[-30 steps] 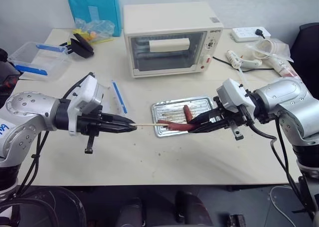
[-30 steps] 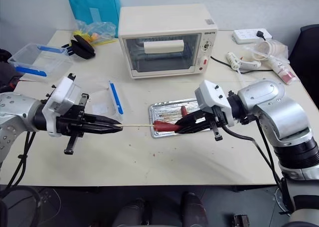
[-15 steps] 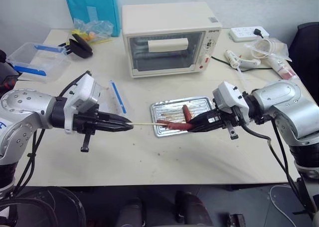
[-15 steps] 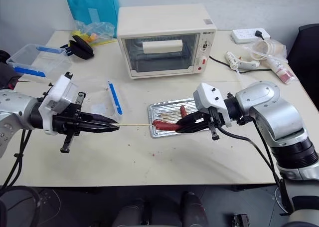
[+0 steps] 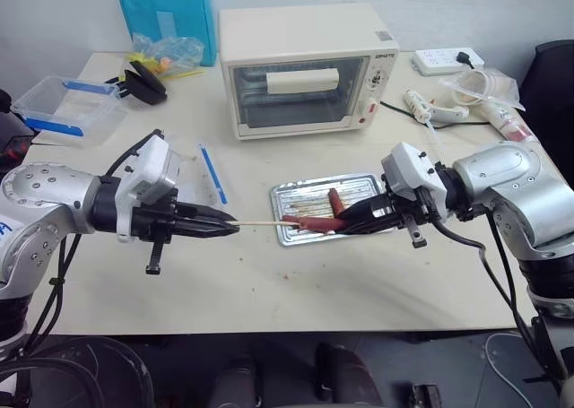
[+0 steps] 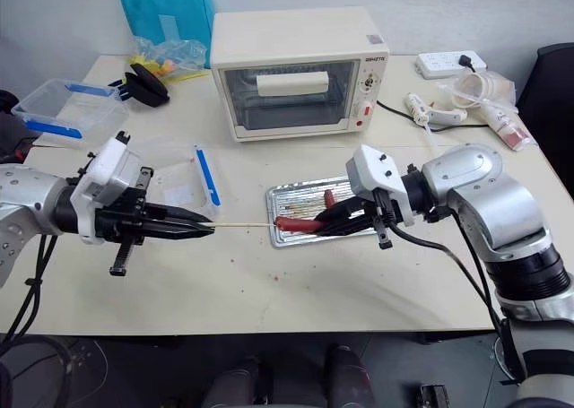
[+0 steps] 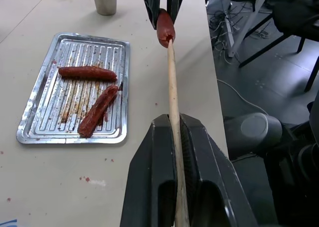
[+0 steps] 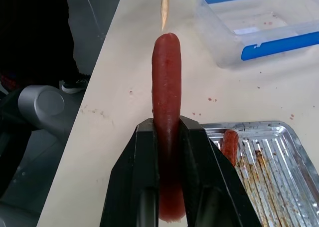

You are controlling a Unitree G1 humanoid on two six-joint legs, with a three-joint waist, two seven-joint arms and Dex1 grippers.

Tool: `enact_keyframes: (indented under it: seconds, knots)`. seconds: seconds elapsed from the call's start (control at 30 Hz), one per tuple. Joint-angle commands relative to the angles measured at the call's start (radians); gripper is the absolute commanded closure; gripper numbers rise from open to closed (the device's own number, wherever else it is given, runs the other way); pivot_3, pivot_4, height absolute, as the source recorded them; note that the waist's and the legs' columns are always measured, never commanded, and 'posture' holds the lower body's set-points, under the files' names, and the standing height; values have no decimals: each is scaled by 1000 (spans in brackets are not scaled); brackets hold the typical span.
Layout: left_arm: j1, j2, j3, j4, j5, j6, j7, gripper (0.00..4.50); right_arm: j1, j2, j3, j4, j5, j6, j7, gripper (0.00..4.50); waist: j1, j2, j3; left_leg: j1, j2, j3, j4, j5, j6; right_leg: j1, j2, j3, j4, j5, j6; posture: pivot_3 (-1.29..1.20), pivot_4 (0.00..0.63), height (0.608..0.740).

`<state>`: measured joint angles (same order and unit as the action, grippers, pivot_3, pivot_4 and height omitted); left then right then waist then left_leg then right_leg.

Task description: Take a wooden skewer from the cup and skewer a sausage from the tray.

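My left gripper (image 5: pixel 230 228) is shut on the wooden skewer (image 5: pixel 260 221), which points level toward the right. My right gripper (image 5: pixel 344 225) is shut on a sausage (image 5: pixel 309 223), held level just above the front of the silver tray (image 5: pixel 300 197). The skewer's tip (image 8: pixel 164 10) stands right at the free end of the held sausage (image 8: pixel 166 87); whether it has gone in I cannot tell. Two more sausages (image 7: pixel 87 72) (image 7: pixel 98 110) lie in the tray (image 7: pixel 55 114). The cup (image 7: pixel 104 0) stands just beyond the tray in the left wrist view.
A white oven (image 5: pixel 300 67) stands behind the tray. A clear box with blue clips (image 5: pixel 67 108) sits far left, and a second such box stands near my left arm. A teal bag (image 5: pixel 166 13), a power strip (image 5: pixel 439 61) and plastic bags (image 5: pixel 484 90) line the back.
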<state>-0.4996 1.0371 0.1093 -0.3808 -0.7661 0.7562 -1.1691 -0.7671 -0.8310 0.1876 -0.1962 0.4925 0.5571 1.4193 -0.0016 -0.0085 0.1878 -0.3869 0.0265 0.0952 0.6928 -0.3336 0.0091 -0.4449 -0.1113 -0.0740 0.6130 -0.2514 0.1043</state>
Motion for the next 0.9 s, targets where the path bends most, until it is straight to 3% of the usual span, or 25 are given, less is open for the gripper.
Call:
enact_keyframes:
  seconds: [0.03, 0.53, 0.9]
  knots:
    - [-24, -6, 0, -12, 12, -16, 7, 4500, -30, 8, -29, -47, 28, 21, -13, 4071, 0, 0, 0, 0, 0, 0, 0, 0, 0, 0, 0, 0, 0, 0, 0, 0, 150, 740]
    - [-82, -56, -55, 7, 62, -26, 26, 4500, -48, 25, 2, -152, -18, -17, -41, 4071, 0, 0, 0, 0, 0, 0, 1, 0, 0, 0, 0, 0, 1, 0, 0, 0, 150, 740]
    - [-106, -151, -122, 8, 136, -40, 62, 4500, -82, 70, 39, -198, -87, -32, -76, 4071, 0, 0, 0, -1, 0, 0, 3, 0, 0, 0, 0, 0, 2, 0, 0, 0, 150, 740]
